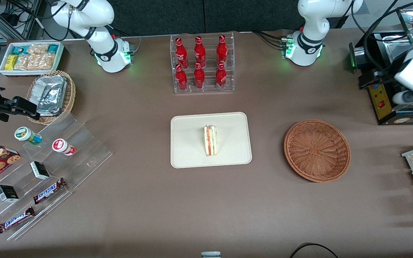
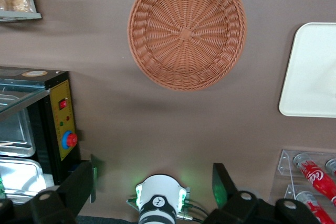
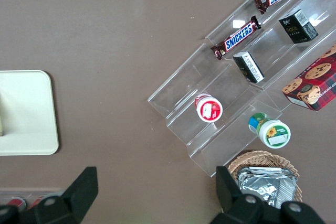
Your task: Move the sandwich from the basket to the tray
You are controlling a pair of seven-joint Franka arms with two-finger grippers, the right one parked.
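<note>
Already the sandwich (image 1: 210, 140) is set on the tray (image 1: 188, 157); the basket (image 1: 317, 150) lies empty.
Held high above the table's working-arm end, the gripper (image 2: 156, 187) is spread open, gripping nothing; only parking seems required.

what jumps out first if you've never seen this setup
The sandwich standing on edge in the middle of the cream tray at the table's centre, with the empty reddish-brown basket beside it toward the working arm's end. Farther from the front camera, six red bottles fill a clear rack. The gripper hangs open, raised above the table near the left arm's base.
</note>
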